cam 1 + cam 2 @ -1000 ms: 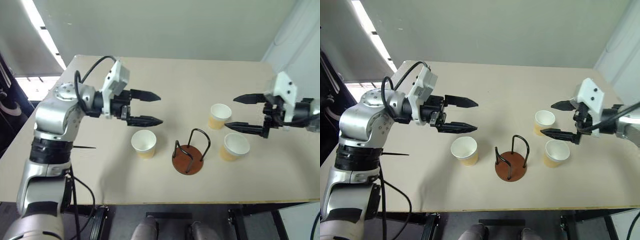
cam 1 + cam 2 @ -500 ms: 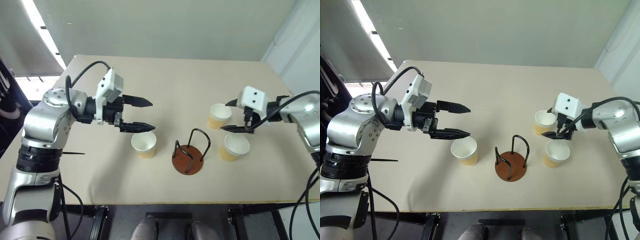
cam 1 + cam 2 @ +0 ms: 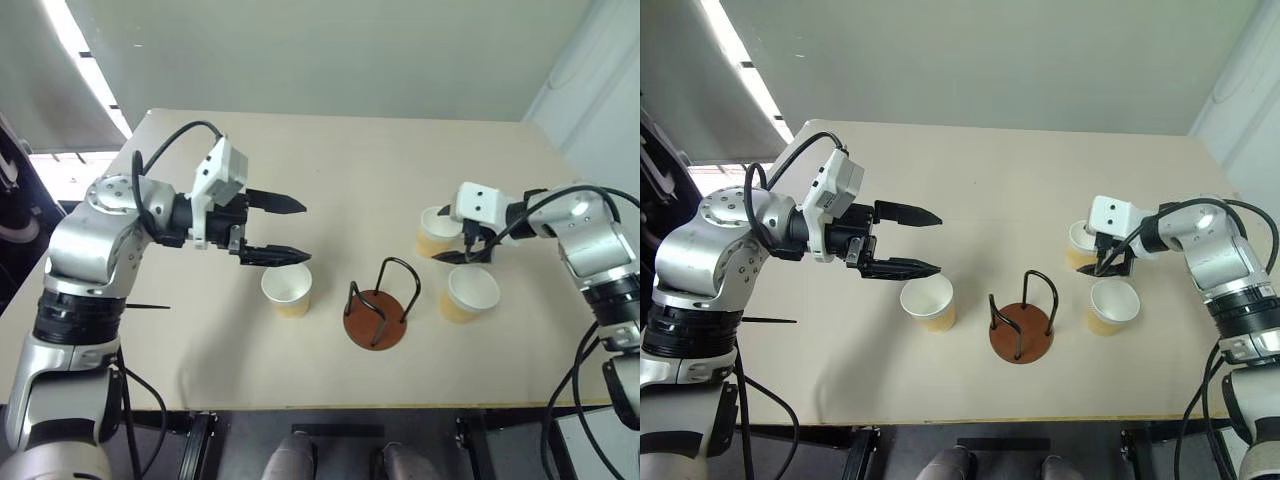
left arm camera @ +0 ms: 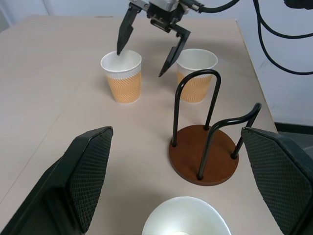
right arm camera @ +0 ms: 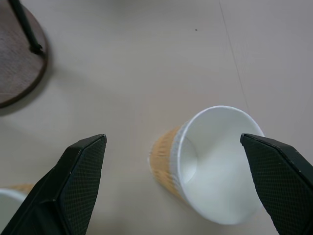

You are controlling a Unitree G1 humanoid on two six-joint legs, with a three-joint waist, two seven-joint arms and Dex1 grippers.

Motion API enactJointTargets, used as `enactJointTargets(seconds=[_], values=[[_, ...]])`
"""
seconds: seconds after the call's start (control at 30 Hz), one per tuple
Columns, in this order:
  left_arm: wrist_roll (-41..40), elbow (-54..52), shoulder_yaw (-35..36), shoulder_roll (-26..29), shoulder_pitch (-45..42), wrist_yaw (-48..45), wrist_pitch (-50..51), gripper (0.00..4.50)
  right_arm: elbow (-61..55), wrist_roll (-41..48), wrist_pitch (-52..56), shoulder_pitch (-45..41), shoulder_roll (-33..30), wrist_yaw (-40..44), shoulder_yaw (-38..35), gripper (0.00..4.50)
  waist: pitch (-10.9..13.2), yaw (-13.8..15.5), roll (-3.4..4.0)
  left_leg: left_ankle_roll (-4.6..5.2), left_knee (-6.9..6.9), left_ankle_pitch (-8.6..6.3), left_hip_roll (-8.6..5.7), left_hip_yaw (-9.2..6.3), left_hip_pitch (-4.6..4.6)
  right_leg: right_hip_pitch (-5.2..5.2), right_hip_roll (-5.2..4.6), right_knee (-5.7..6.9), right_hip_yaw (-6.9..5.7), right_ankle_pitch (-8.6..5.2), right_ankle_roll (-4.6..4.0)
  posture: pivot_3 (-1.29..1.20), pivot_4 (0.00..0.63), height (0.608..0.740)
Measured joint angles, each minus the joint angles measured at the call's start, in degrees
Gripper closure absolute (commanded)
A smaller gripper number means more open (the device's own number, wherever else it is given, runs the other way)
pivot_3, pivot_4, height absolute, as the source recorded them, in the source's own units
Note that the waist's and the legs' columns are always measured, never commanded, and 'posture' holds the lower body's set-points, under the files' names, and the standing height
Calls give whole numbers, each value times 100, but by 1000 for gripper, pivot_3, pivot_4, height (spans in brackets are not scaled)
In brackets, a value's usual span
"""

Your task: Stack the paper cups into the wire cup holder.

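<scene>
Three tan paper cups stand upright on the table: one left of the wire cup holder point(image 3: 287, 288), one at the far right point(image 3: 438, 232) and one nearer on the right point(image 3: 470, 292). The wire cup holder point(image 3: 378, 305), a reddish-brown disc with black wire loops, stands between them with nothing in it. My right gripper point(image 3: 440, 236) is open, its fingers straddling the far right cup point(image 5: 215, 156) without closing on it. My left gripper point(image 3: 305, 232) is open and holds nothing. It hovers just behind and above the left cup, pointing right.
The tan table point(image 3: 330, 160) reaches back to a pale wall. Its front edge runs close below the holder and the near cups. The two right cups stand close together, with the holder just left of them.
My right gripper has swung in from the right, dropped and turned, and now straddles the far right cup. The left gripper has barely moved. The cups and the holder are where they were.
</scene>
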Motion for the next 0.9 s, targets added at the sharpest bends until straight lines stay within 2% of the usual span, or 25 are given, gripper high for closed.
enactJointTargets(seconds=[0.07,0.17,0.5,0.53,0.7,0.9], values=[[6,5,-44,1,-3,-25,-31,9,239,-166,-154,-88,89,0,76,0,0,1,0,-1,-1,0,0,0,0,-1,0,0,0,1,-1,0,150,740],[15,9,-76,3,-3,-49,-63,0,647,-404,-374,-173,232,-3,154,589,0,5,0,-1,-3,0,0,0,-1,-2,0,4,0,2,-3,0,150,740],[43,10,-78,12,-3,-55,-86,0,1512,-847,-895,-348,427,41,257,4220,1,9,1,-5,-17,-1,0,0,-3,-2,0,6,-2,3,-6,0,150,740],[49,10,-78,12,-3,-57,-89,0,1519,-854,-902,-349,435,70,257,4459,1,9,1,-6,-18,-1,1,0,-3,-2,0,6,-1,2,-6,0,150,740],[72,14,-87,12,-4,-84,-101,0,1312,-745,-722,-356,420,404,230,4459,1,8,2,-7,-19,-1,1,0,-3,-2,0,6,-2,2,-8,0,150,740],[104,36,-138,45,-10,-208,-110,0,-568,-76,271,-301,-252,1108,-322,4459,9,17,14,-11,-20,-1,1,-2,-28,-18,0,-3,-6,2,-9,0,150,740]])
